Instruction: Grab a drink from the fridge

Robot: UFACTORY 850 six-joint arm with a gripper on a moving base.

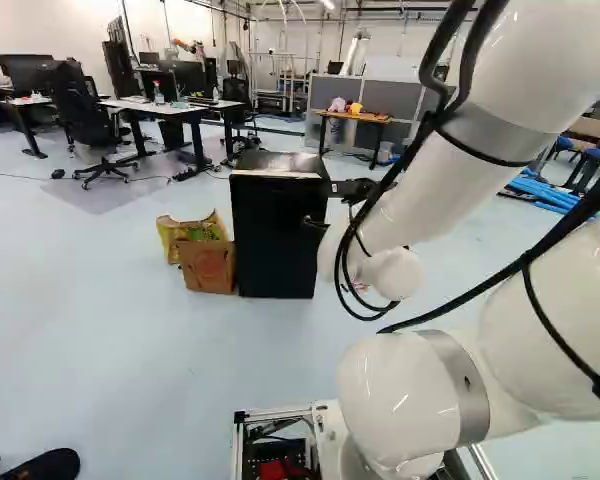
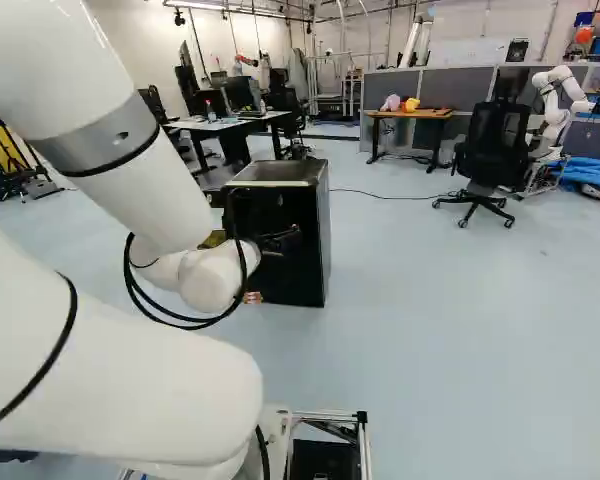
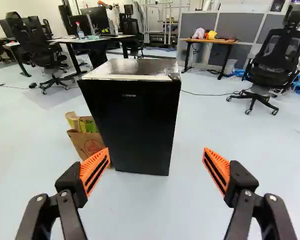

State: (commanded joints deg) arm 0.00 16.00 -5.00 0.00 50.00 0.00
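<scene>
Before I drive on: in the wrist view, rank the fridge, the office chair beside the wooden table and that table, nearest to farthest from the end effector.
1. Fridge, straight ahead of the end effector.
2. Office chair, beyond the fridge, toward the robot's right.
3. Wooden table, farther back, against the grey partition.

The fridge (image 3: 130,115) stands on the floor (image 3: 190,200), ahead of the gripper (image 1: 318,205). Bags (image 3: 85,140) sit just beside the fridge, ahead-left of the gripper. Farther ahead-left stands a desk (image 3: 65,41) with monitors (image 3: 97,19) and a bottle (image 3: 80,33) on it; farther ahead-right, a table (image 3: 220,41) bearing toys (image 3: 211,35) before a partition (image 3: 240,25), then a chair (image 3: 275,60).
</scene>
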